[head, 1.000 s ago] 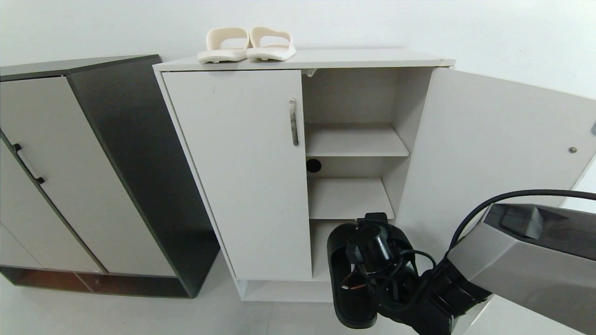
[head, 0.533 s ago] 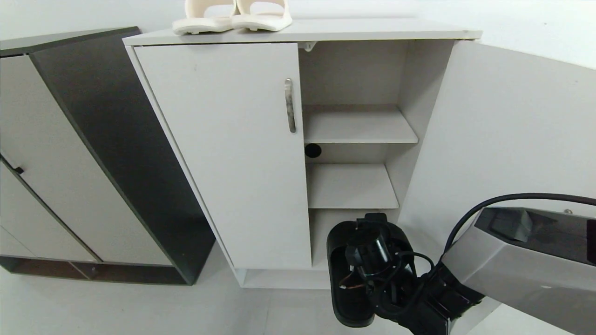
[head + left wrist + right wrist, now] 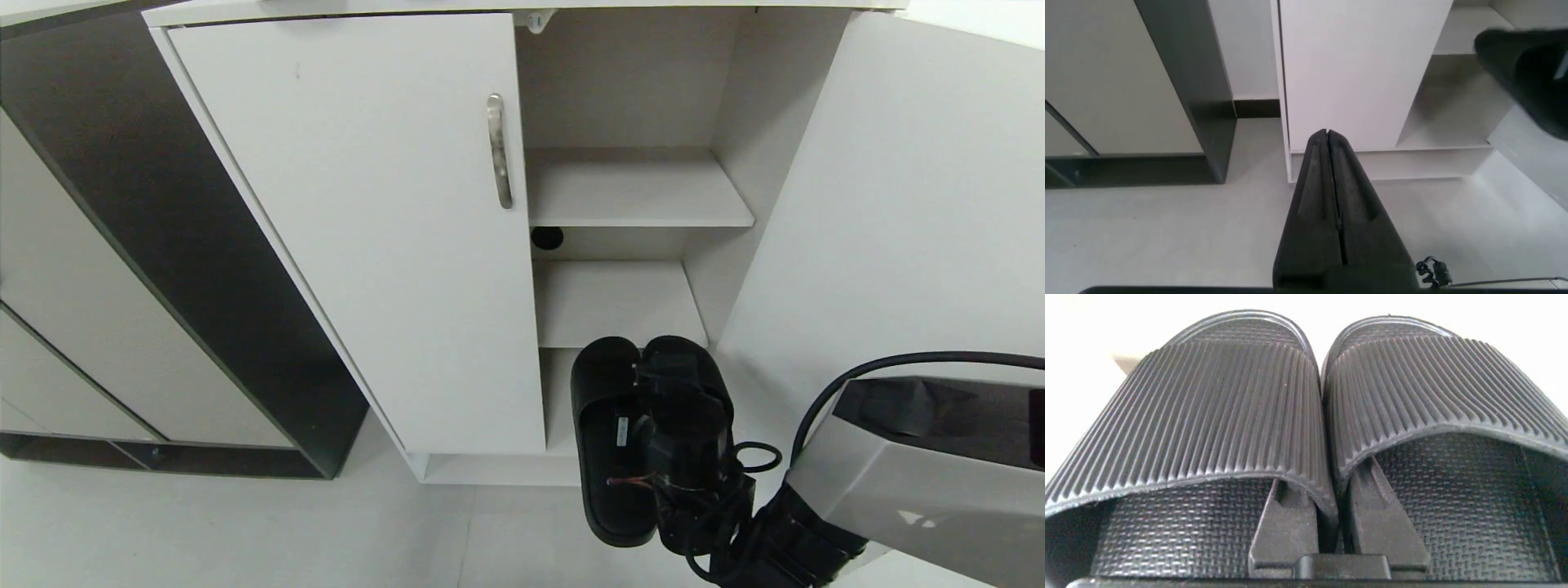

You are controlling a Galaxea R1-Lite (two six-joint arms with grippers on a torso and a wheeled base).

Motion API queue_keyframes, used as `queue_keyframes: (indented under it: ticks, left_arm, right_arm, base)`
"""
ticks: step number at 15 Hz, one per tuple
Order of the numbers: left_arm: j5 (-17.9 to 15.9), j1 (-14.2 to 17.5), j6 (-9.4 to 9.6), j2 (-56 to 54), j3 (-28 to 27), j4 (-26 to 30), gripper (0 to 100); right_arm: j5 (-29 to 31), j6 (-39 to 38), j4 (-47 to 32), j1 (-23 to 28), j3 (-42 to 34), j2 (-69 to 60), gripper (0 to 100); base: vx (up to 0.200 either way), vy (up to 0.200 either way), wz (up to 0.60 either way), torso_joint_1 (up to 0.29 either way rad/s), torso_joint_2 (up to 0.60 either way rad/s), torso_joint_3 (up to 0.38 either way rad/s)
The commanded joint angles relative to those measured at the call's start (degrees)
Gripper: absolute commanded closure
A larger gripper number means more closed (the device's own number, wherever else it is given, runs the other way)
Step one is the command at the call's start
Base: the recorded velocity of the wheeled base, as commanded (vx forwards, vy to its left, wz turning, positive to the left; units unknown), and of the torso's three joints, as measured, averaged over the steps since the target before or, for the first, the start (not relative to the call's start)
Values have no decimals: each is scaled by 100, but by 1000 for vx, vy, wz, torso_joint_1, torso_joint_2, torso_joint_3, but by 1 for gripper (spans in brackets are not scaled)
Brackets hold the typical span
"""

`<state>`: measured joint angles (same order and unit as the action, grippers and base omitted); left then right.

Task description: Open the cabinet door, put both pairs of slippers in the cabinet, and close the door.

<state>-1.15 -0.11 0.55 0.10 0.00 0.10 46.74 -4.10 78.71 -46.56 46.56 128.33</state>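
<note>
In the right wrist view the right fingers (image 3: 1282, 527) are sitting under the ribbed straps of the black slippers (image 3: 1208, 400), one finger in each shoe. They are pinching the two inner strap edges together, so the pair is hanging side by side with the toes pointing away from the fingers. The hold is looking narrow, so I am judging that a slow, level push is suiting it better than a swing.

In the head view the pair is hovering just outside the cabinet (image 3: 620, 90). The bottom compartment (image 3: 559, 408) is lying straight ahead of the fingertips, the open door (image 3: 898, 212) is standing on their right and the closed door (image 3: 359, 204) on their left. The toes are probably best going in low, under the middle shelf (image 3: 612, 302) and between both doors. The soles should be resting on the compartment floor before the fingers are letting go.

In the left wrist view the left fingers (image 3: 1315, 188) are pressed shut on nothing, hanging over the floor (image 3: 1167, 229), with the slippers well off to one side
</note>
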Motion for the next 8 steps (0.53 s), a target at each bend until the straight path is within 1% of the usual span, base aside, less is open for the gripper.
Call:
queue_keyframes:
  ticks: [1, 2, 8]
  left_arm:
    - [0, 2, -2, 8, 0, -1, 100]
    - [0, 2, -2, 8, 0, -1, 100]
    - [0, -7, -2, 8, 0, -1, 100]
  right_arm:
    - [-24, 497, 601, -47, -331, -27, 100]
    - [-16, 559, 733, -47, -349, -27, 100]
    - [-7, 541, 874, 156, -463, -54, 100]
  base:
    - [0, 0, 0, 0, 0, 0]
    - [0, 0, 0, 0, 0, 0]
    - [0, 0, 0, 0, 0, 0]
